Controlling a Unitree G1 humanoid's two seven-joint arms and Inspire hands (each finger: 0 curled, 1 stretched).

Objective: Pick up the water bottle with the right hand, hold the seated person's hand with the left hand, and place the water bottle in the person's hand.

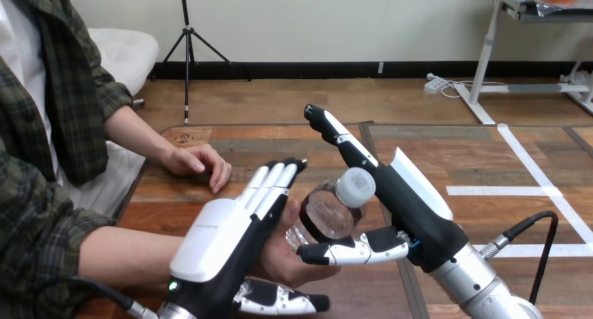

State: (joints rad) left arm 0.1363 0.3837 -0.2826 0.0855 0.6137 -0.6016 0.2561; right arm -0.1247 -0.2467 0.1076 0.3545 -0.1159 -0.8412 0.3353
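The clear water bottle [327,213] with a white cap [355,186] lies tilted in the person's upturned hand [283,259] near the table's front. My left hand [220,242] has that hand between its thumb, which lies underneath, and its fingers, which lie along the top. My right hand [412,210] is just right of the bottle. Its fingers [336,132] point up, away and to the left, and its thumb reaches left under the bottle's lower side.
The person's other hand [199,161] rests palm down on the wooden table [280,140] at the far left. White tape lines [500,190] cross the table's right half. A black cable [542,245] loops beside my right forearm.
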